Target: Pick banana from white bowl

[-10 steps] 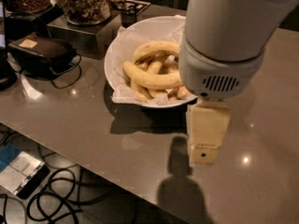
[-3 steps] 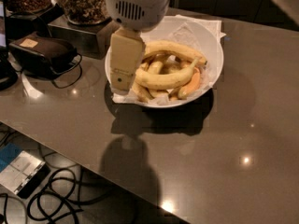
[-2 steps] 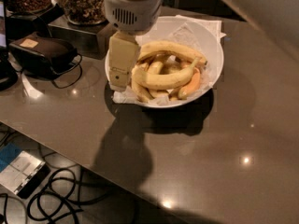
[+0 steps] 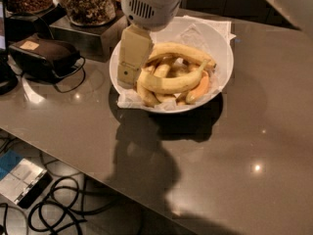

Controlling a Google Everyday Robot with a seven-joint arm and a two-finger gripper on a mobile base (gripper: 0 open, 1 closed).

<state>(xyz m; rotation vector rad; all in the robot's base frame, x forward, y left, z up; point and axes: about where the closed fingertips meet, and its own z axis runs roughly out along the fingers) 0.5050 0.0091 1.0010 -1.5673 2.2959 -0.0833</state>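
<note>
The white bowl (image 4: 221,43), lined with crumpled white paper, stands on the dark table and holds several bananas. The banana (image 4: 168,83) lies across the front of the pile, long and pale yellow, with its slim stem pointing up to the right. An arched banana with a dark tip (image 4: 183,50) lies behind it. A short orange-tinted one (image 4: 198,89) lies at the right. My gripper (image 4: 128,75) hangs from the arm over the bowl's left rim, right beside the banana's left end. It holds nothing that I can see.
Jars of dried food (image 4: 88,4) stand on a metal box at the back left. A dark pouch (image 4: 44,55) with a cable lies to the left. The table's front edge runs diagonally at lower left, with cables (image 4: 58,212) and a small box on the floor below.
My gripper has swung from the bowl's right front side to its left rim. In the last second it has edged closer to the bananas.
</note>
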